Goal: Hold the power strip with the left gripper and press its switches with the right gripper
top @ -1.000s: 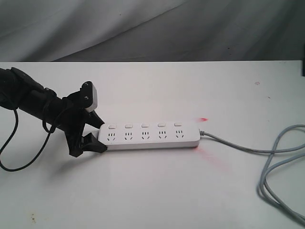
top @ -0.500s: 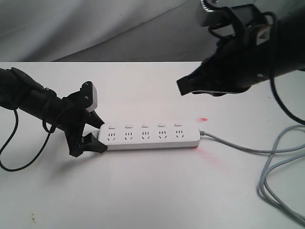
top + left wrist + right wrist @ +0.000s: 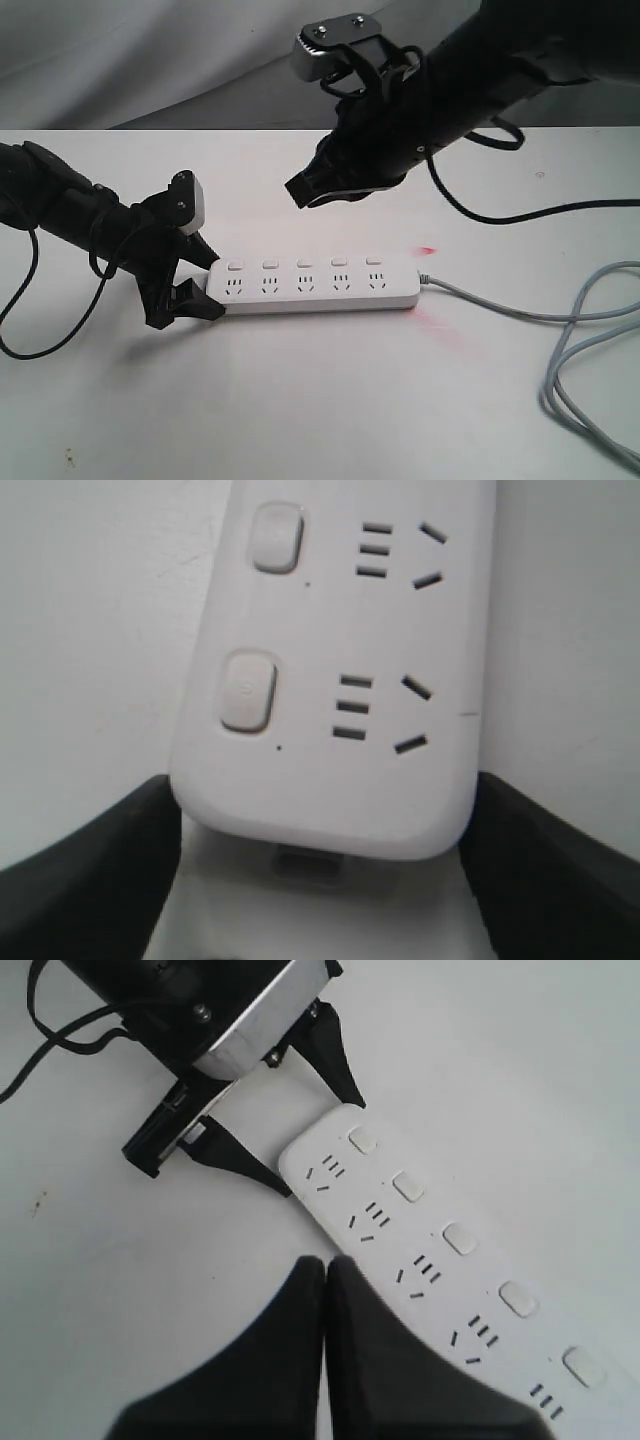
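1. White desk (image 3: 300, 400) fills the scene, with wrinkled grey cloth (image 3: 200, 60) behind it.
2. Power strip (image 3: 315, 283) lies flat near the desk's middle. In the exterior view its long axis runs left to right, face up.
3. Five switches (image 3: 303, 264) sit in one row along the strip's far long edge, one per socket (image 3: 302, 284). Nothing touches any of them.
4. Grey cord (image 3: 520, 312) leaves the strip's right end and loops across the desk toward the right side of the exterior view.
5. Red glow (image 3: 430, 320) shows on the desk just beside that same end, with a second small patch just behind it.
6. Left tool (image 3: 212, 285) is clamped on the strip's left end, one black finger on each long edge. The left wrist view shows both fingers (image 3: 90, 870) against the rounded end's sides.
7. Its slim black arm comes in low from the left with a small white-faced box (image 3: 190, 213) at the wrist. A loose black cable (image 3: 20, 300) droops to the desk.
8. Right tool (image 3: 300, 192) has its fingers pressed together and holds nothing. It hangs in the air above and behind the strip, tip angled down-left, well clear of the switches.
9. Its thick dark arm enters from the upper right, carrying a grey-white box (image 3: 335, 45) on top and a black cable (image 3: 520, 210) looping below.
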Robot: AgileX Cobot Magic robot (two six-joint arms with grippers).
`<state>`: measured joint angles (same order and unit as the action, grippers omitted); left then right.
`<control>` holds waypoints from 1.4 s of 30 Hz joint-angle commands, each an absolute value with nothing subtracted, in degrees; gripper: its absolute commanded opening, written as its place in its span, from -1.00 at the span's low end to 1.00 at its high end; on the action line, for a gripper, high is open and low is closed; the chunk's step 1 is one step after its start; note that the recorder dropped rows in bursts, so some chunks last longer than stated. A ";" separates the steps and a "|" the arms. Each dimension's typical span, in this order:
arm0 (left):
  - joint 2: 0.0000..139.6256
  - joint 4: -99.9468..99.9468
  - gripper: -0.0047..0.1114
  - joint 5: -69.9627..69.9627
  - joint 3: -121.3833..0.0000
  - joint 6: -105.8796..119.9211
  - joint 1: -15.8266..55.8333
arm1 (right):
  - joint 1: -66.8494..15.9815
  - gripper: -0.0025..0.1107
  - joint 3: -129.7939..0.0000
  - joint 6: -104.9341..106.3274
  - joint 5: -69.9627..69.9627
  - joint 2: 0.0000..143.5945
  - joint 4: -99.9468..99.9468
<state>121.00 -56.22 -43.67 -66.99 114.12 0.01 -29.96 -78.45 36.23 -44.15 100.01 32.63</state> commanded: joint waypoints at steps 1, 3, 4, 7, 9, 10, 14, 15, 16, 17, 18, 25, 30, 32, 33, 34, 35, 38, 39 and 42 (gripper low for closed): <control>120.92 -56.93 0.01 -43.78 -67.37 114.18 0.00 | -30.20 -0.96 -81.92 42.97 -44.48 105.09 37.47; 120.92 -56.93 0.01 -43.78 -67.37 114.18 0.00 | -30.20 -0.96 -84.11 45.99 -45.24 107.47 38.58; 120.92 -56.93 0.01 -43.78 -67.37 114.18 0.00 | -30.20 -0.96 -85.15 47.48 -45.78 108.43 38.72; 120.92 -56.93 0.01 -43.68 -67.37 114.18 0.00 | -30.20 -0.96 -89.66 51.56 -49.21 111.91 38.72; 120.92 -56.93 0.01 -43.68 -67.37 114.18 0.00 | -30.23 -0.96 -92.81 52.42 -50.19 114.46 38.72; 120.92 -56.93 0.01 -43.68 -67.37 114.18 0.00 | -30.34 -0.96 -94.05 52.69 -50.19 115.69 38.72; 120.92 -56.93 0.01 -43.68 -67.37 114.18 0.00 | -31.39 -0.96 -98.85 55.36 -48.78 120.44 38.75; 120.92 -56.93 0.01 -43.68 -67.37 114.18 0.00 | -31.65 -0.96 -99.58 56.24 -47.81 121.44 38.90; 120.92 -56.93 0.01 -43.68 -67.37 114.18 0.00 | -31.98 -0.96 -99.96 57.17 -47.00 122.02 39.02; 120.92 -56.93 0.01 -43.68 -67.37 114.18 0.00 | -32.32 -0.96 -100.28 58.58 -45.91 122.83 39.25; 120.92 -56.93 0.01 -43.68 -67.37 114.18 0.00 | -32.68 -0.96 -100.56 59.87 -44.53 123.68 39.24; 120.92 -56.93 0.01 -43.68 -67.37 114.18 0.00 | -34.30 -0.96 -100.74 66.13 -40.80 128.09 40.89; 120.92 -56.93 0.01 -43.68 -67.37 114.18 0.00 | -34.30 -0.77 -100.74 66.18 -37.93 129.09 41.21; 120.92 -56.93 0.01 -43.68 -67.37 114.18 0.00 | -34.30 -0.62 -100.74 66.18 -37.79 129.39 41.21; 120.92 -56.93 0.01 -43.68 -67.37 114.18 0.00 | -34.30 -0.54 -100.74 66.18 -37.79 129.51 41.21; 120.92 -56.93 0.01 -43.68 -67.37 114.18 0.00 | -34.30 -0.48 -100.74 66.18 -37.79 129.79 41.21; 120.92 -56.93 0.01 -43.68 -67.37 114.18 0.00 | -34.30 -0.44 -100.74 66.18 -37.79 130.01 41.21; 120.92 -56.93 0.01 -43.68 -67.37 114.18 0.00 | -34.30 -0.39 -100.74 66.18 -37.00 131.10 41.69; 120.92 -56.93 0.01 -43.68 -67.37 114.18 0.00 | -34.30 -0.39 -100.74 66.18 -36.59 131.38 41.69; 120.92 -56.93 0.01 -43.68 -67.37 114.18 0.00 | -34.30 -0.39 -100.74 66.18 -35.01 132.17 41.57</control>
